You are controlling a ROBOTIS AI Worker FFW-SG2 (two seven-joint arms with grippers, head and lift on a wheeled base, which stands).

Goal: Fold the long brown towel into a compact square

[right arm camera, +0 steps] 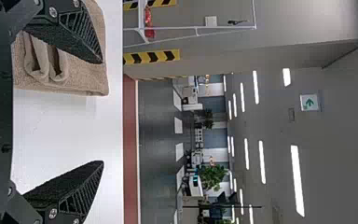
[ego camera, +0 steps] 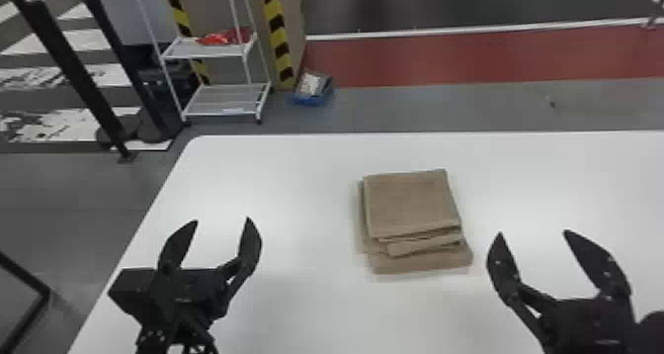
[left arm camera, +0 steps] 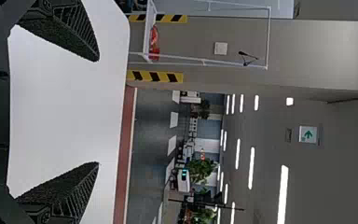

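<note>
Both grippers, left [ego camera: 222, 220] and right [ego camera: 532, 233], hang over the near part of the white table [ego camera: 296, 180], fingers spread wide with nothing between them. Between the two and a little farther off, the towel [ego camera: 412, 204] lies folded in a layered, squarish stack. Beyond the table stands a white rack [ego camera: 227, 101] with red things [ego camera: 220, 38] on its upper shelf.

The towel [ego camera: 410, 204] is matt, napped cloth, the bench [ego camera: 296, 190] smooth, faintly glossy; the right claw [ego camera: 532, 232] has grainy, matt fingers [right arm camera: 67, 182].
</note>
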